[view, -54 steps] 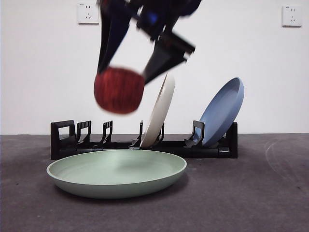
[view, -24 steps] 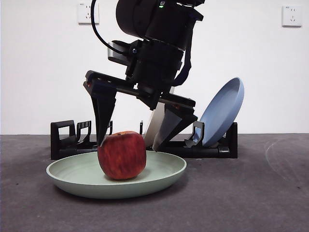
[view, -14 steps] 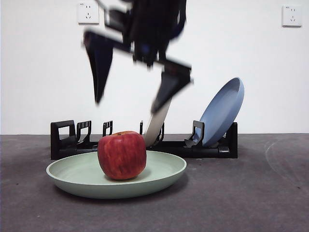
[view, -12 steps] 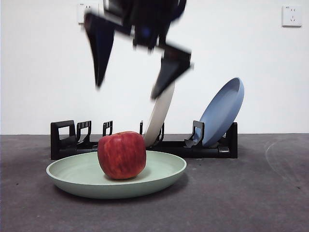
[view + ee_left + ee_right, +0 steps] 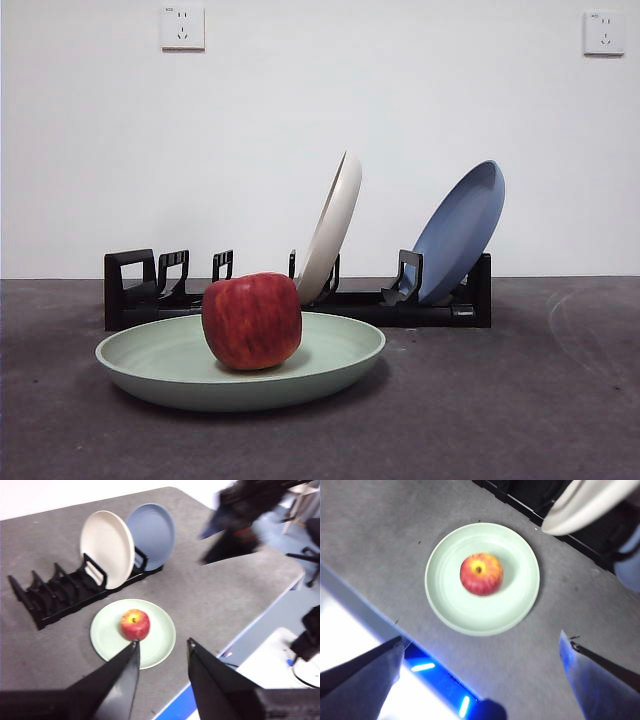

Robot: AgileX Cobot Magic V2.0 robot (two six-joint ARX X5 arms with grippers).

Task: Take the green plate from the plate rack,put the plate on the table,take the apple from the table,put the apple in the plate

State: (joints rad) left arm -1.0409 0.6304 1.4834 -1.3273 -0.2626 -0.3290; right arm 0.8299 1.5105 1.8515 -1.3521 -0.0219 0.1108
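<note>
The red apple (image 5: 252,320) sits upright in the pale green plate (image 5: 340,360), which lies flat on the dark grey table (image 5: 520,400) in front of the black plate rack (image 5: 130,285). No arm shows in the front view. My right gripper (image 5: 480,645) hangs high over the apple (image 5: 481,573) and plate (image 5: 515,600), its jaws wide open and empty. My left gripper (image 5: 163,647) is open and empty too, held well back from the apple (image 5: 135,624) and plate (image 5: 107,635). The right arm (image 5: 235,525) shows as a dark blur in the left wrist view.
A cream-white plate (image 5: 335,225) and a blue plate (image 5: 460,230) lean in the rack's right half; its left slots (image 5: 50,605) hold nothing. The table's front edge (image 5: 380,625) runs close to the green plate. Two wall sockets (image 5: 182,27) are behind.
The right gripper brought the apple down into the green plate, opened and let it go, then rose out of the front view. The apple and plate stay still.
</note>
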